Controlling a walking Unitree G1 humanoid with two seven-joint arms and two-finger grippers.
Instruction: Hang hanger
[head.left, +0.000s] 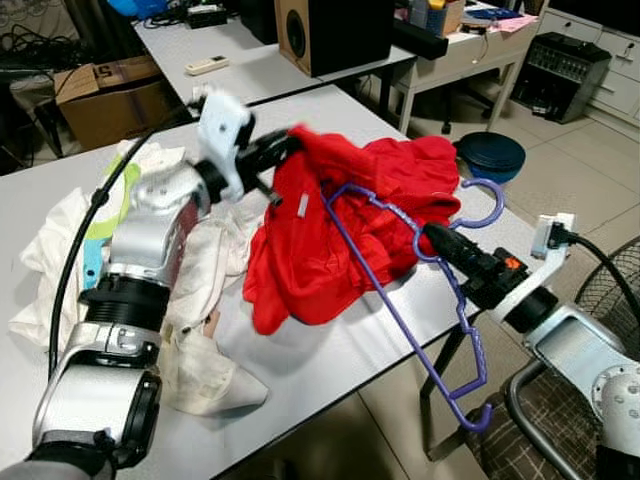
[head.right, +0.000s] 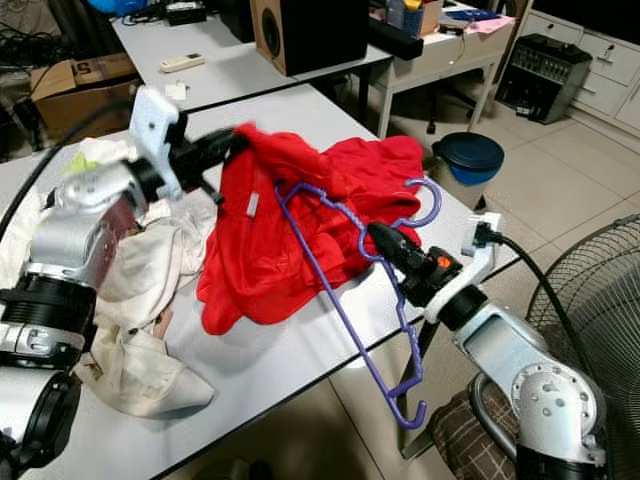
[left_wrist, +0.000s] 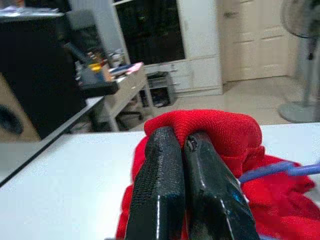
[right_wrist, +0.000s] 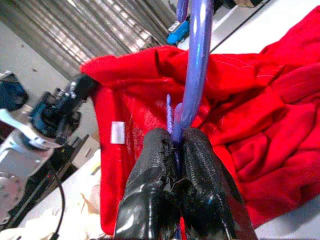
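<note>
While the grey table (head.left: 330, 360) bears the heap, red garment (head.left: 330, 220) is lifted at its far-left edge by left gripper (left_wrist: 187, 150), pinched tight. Right gripper (right_wrist: 175, 150) clamps purple hanger (head.left: 400, 290) near its hook, w/ frame partly tucked in. Threading prob half done; hanging left.

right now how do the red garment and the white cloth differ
The red garment is bright red; the white cloth is off-white. The garment is pinched at one edge and lifted by the left gripper; the cloth lies loose beside it, unheld. The purple hanger, held by the right gripper, runs across the garment, not the cloth. Both are crumpled on the grey table.
</note>
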